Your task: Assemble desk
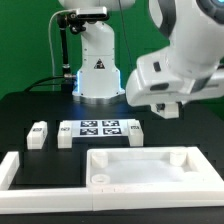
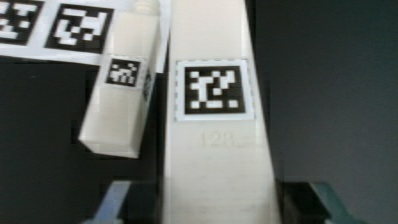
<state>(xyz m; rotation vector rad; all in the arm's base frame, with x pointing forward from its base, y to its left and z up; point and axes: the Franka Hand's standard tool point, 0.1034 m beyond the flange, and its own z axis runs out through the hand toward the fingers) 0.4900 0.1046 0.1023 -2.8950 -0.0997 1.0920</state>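
In the wrist view a white square leg post with a black-and-white tag stands between the two teal fingers, and my gripper is shut on it, above the table. A second leg post lies on the black table beside the marker board. In the exterior view my gripper hangs high at the exterior view's right, and its body hides most of the held post. The desk's rimmed panel lies at the front. Two more leg posts lie to the exterior view's left of the marker board.
A loose leg post lies to the exterior view's right of the marker board. Long white L-shaped border bars run along the front left. The arm's white base stands at the back.
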